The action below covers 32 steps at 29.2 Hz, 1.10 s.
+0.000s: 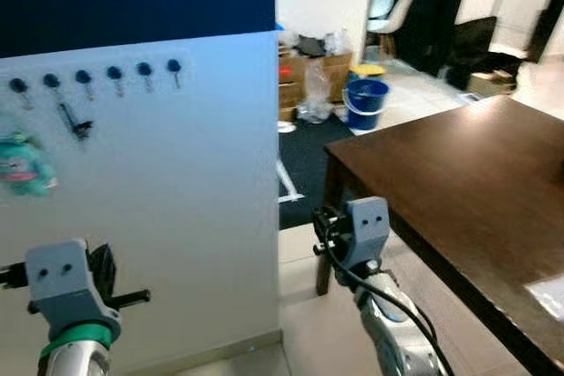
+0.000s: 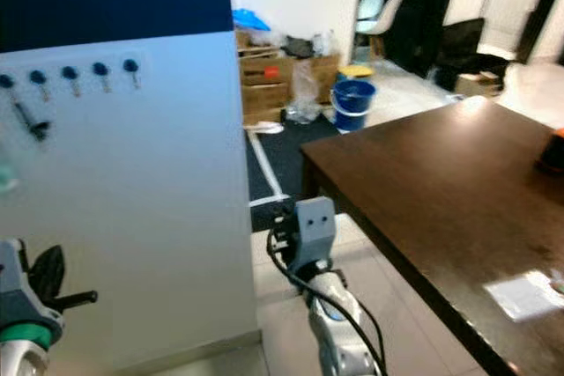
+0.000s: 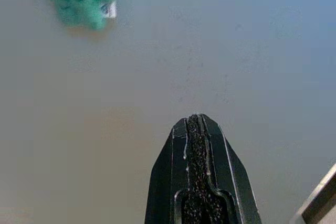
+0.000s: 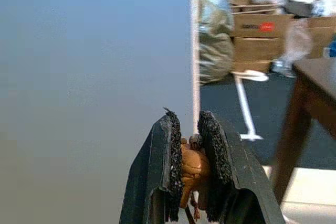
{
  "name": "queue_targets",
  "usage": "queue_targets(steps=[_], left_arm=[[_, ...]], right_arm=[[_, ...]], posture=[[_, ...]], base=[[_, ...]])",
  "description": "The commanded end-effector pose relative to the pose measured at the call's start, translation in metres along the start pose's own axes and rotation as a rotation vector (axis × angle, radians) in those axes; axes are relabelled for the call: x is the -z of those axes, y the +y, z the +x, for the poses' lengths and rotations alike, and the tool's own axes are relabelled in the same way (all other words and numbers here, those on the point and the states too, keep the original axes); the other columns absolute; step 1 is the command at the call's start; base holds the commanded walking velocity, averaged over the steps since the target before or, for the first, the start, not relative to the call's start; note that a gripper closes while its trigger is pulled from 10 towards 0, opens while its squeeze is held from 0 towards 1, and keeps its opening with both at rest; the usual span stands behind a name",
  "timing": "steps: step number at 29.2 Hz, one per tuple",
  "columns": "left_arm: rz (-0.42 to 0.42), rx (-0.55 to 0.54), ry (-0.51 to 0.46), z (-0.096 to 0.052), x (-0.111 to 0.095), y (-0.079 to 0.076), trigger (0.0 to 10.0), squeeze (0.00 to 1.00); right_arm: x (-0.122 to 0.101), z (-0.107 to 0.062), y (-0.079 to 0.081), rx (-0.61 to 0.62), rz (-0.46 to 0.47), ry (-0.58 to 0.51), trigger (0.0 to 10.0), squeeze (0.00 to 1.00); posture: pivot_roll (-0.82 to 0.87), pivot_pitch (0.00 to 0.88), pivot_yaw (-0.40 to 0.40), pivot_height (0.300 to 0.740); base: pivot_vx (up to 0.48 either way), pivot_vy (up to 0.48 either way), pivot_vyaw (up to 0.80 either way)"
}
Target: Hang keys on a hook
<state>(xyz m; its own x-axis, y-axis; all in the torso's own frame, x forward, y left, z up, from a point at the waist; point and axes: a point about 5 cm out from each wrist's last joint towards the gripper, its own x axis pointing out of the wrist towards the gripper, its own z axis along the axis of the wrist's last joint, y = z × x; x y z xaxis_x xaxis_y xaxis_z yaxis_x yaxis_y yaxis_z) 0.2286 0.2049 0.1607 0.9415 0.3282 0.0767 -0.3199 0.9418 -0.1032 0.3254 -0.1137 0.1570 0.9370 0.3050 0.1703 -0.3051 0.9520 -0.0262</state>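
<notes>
**Hooks up and to the left of the loaded right tool**

Largest first: pale wall panel [image 1: 176, 200] fills the left of the head views, dark band above it. Dark wooden tabletop [image 1: 467, 173] off to the right, not involved; blue bucket [image 1: 365, 101] and cardboard boxes [image 2: 280, 72] further back on the floor.

Row of dark-knobbed hooks [image 1: 115, 74] runs level across the top of the pale panel. Already hanging there: a dark key-like item [image 1: 75, 123] under one hook, a green plush tag [image 1: 25, 165] under the leftmost.

Key relation: hook row sits well above both tools, and to the left of the right tool [image 4: 190, 129]. Left tool [image 3: 195, 129] low and directly below the row, facing the panel, so nearer the hooks, but pressed closed on nothing. Right tool out past the panel's right edge, between panel and tabletop, narrow, clamped on the load.

Load: a small brown-orange lump [image 4: 194, 169] pinched between the pads, probably the fob of the keys; thin bits dangling beneath, too small to read. No ring or loop visible, orientation unknown.

Judgement: carrying arm needs up and left, then loop squared to a free hook, likely at the right end of the row.
</notes>
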Motion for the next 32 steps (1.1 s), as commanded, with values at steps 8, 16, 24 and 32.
queue_targets(steps=[8,16,24,32], left_arm=[[0.018,0.024,0.025,0.0006,0.0024,-0.0019,10.0,0.00],[0.024,0.017,0.028,-0.0016,0.0033,0.0010,10.0,0.00],[0.026,0.020,0.028,-0.0013,0.0037,0.0008,10.0,0.00],[0.025,0.027,0.033,-0.0015,0.0055,-0.0009,10.0,0.00]], right_arm=[[0.0022,0.0017,0.0013,-0.006,0.020,0.014,10.0,0.00],[0.0010,0.0046,0.0022,-0.010,0.032,0.013,10.0,0.00],[-0.0009,0.0064,0.0013,-0.028,0.029,0.010,10.0,0.00],[-0.0015,0.0064,0.0027,-0.075,0.019,0.016,10.0,0.00]], posture=[[-0.05,0.005,0.142,0.740],[-0.04,0.000,0.139,0.740],[-0.05,0.000,0.139,0.740],[-0.05,0.000,0.137,0.740]], base=[[0.000,0.000,0.80],[0.000,0.000,0.80],[0.000,0.000,0.80],[0.000,0.000,0.80]])
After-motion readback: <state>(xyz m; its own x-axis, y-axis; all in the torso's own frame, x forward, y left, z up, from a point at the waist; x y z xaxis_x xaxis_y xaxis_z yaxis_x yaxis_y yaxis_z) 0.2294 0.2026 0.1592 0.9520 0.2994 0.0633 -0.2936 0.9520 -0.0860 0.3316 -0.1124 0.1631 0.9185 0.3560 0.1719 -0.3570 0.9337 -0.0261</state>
